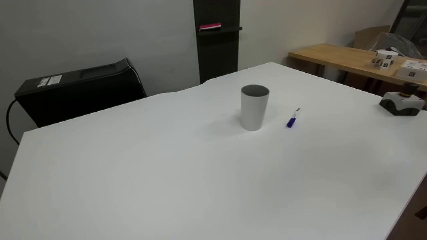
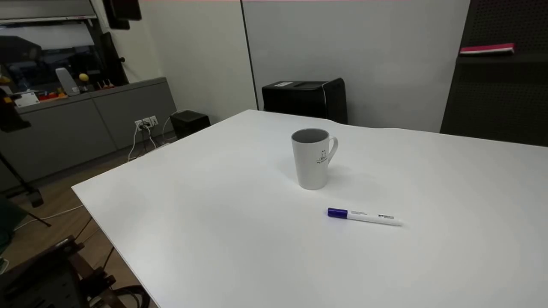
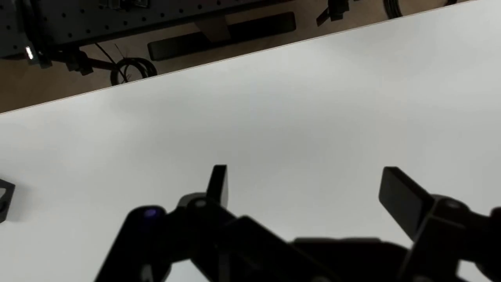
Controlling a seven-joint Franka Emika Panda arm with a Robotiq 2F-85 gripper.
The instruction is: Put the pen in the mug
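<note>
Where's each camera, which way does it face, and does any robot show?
An exterior view: raised, looking down at mug and pen; no robot evident.
An exterior view: raised, facing the mug beyond the pen; dark shapes, upper left, may be robot.
Wrist view: on the wrist, looking down at the table; open gripper shows.
Both exterior views share mug, pen, table.

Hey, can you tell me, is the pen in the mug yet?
No, in an exterior view the pen lies on the table beside the mug, not touching it.
</note>
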